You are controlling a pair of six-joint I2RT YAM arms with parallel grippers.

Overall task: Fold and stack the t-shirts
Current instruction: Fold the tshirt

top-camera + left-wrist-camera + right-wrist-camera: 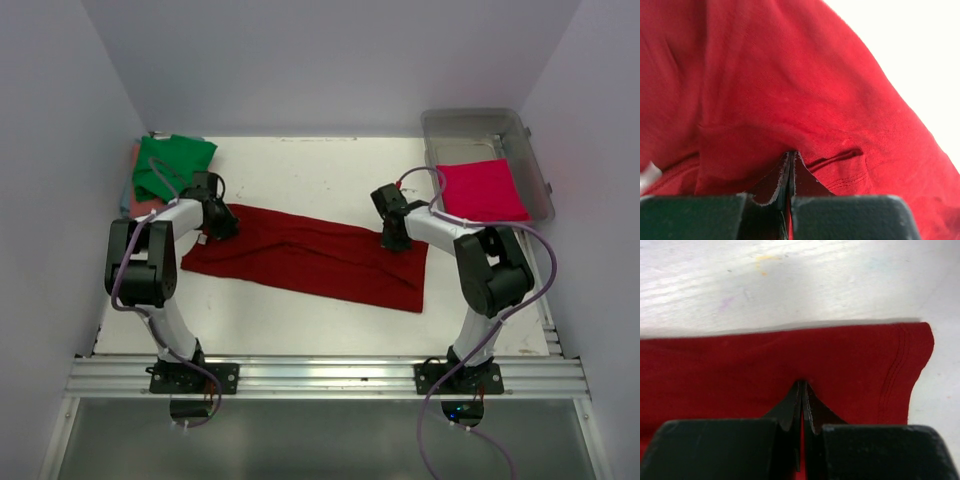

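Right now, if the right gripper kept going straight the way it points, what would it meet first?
The red shirt: the right gripper is shut with its tips on that cloth. Just past the shirt's edge lies the table, though depth is hard to judge.

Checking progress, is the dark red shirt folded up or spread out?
Spread out: the dark red shirt lies as one long flat band across the table.

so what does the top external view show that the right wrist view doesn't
Only the top external view: the green t-shirt, the pinkish-red t-shirt in the clear tub, and the left gripper. Only the right wrist view: hem stitching and a yellow mark on the table. Both: the dark red t-shirt with the right gripper shut on it.
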